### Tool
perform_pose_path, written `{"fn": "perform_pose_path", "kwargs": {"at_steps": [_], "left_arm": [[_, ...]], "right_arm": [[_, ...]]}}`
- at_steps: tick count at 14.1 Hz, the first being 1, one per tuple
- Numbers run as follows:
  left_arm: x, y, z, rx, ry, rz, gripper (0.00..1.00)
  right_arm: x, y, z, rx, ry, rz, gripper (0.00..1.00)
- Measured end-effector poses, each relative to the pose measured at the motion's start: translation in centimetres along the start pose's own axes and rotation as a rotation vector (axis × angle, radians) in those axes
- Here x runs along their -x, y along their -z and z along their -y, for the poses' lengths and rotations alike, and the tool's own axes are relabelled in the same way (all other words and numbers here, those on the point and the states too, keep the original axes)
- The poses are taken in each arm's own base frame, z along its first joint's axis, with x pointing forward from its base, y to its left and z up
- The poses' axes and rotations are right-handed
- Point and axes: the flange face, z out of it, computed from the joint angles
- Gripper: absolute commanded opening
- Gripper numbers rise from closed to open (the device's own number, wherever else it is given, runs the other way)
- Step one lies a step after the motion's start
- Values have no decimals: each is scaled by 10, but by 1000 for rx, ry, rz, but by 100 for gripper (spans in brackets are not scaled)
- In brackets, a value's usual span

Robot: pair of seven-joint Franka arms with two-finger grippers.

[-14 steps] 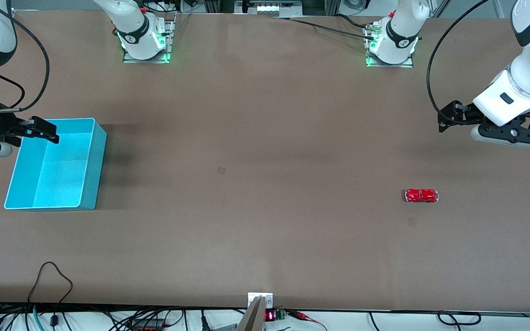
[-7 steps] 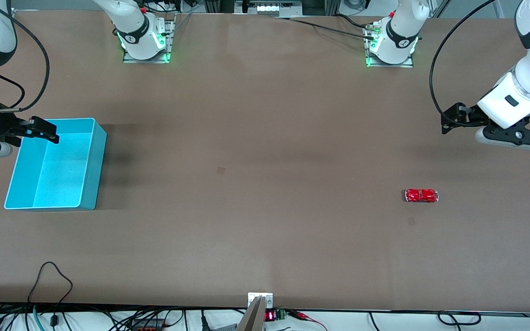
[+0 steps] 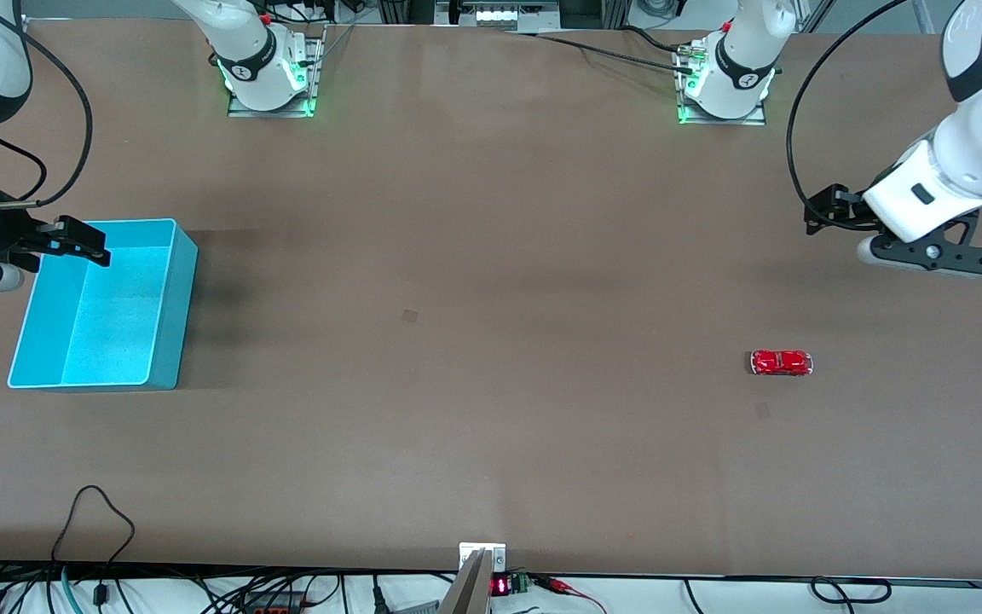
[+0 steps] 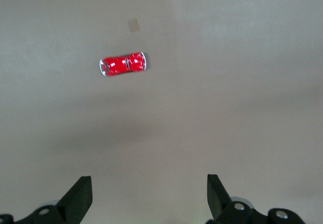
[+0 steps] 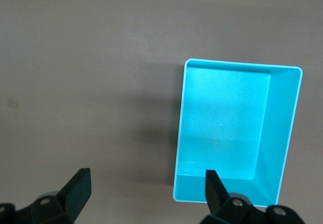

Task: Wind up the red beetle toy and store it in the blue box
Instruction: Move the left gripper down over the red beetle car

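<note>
The red beetle toy (image 3: 782, 362) sits alone on the brown desk (image 3: 491, 341) toward the left arm's end, resting on its wheels with its length running along the desk and a silver bumper showing at each end; nothing touches it. In the left wrist view the red beetle toy (image 4: 123, 64) lies on bare desk well apart from the two dark fingers (image 4: 78, 198), which stand spread wide with open desk between them. The left gripper (image 3: 832, 213) hangs in the air over the desk near the left arm's end, above a spot farther from the front camera than the toy, and it holds nothing. A small pale patch (image 3: 762, 410) marks the desk just nearer to the front camera than the toy. The blue box (image 3: 170, 300) stands upright at the right arm's end of the desk, well apart from the toy, its floor lighter than its walls (and nothing lies in it). The right gripper (image 3: 73, 240) waits over the box's farther rim, and the right wrist view shows its fingers (image 5: 75, 187) spread apart above the blue box (image 5: 284, 128) and the bare desk beside it, gripping nothing. Black cables (image 3: 90, 520) trail along the desk edge nearest the front camera.
</note>
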Motion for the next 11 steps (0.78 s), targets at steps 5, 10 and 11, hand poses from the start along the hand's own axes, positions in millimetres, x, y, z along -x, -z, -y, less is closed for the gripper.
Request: {"fn": "perform_pose_path", "kwargs": {"at_steps": [5, 10, 11], "left_arm": [[-5, -13, -1, 2, -330, 48, 100], [-33, -41, 33, -47, -797, 42, 100], [-43, -55, 45, -50, -878, 33, 100]], "right_arm": [[0, 0, 0, 0, 0, 0, 100], [0, 0, 0, 0, 0, 0, 100], [0, 0, 0, 0, 0, 0, 100]]}}
